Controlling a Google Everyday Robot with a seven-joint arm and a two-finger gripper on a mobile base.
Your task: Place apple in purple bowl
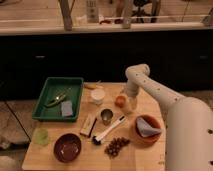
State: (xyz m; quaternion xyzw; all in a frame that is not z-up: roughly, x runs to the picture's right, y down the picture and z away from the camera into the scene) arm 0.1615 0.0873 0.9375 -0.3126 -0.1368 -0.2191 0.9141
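- End effector (127, 103) is hanging low over the far side of the tabletop (92, 159), right at the apple (120, 101); whether it is clamping the fruit cannot be told.
- Apple is sitting at the end effector's camera-left edge, touching or nearly so, just behind the metal cup (106, 116).
- Purple bowl (67, 147) is lying well apart, diagonally nearer the camera and to camera-left of the apple.
- Metal cup and brush (108, 131) are standing along that diagonal; in this inspector's judgement, the carry is calling for a lift clear of both.
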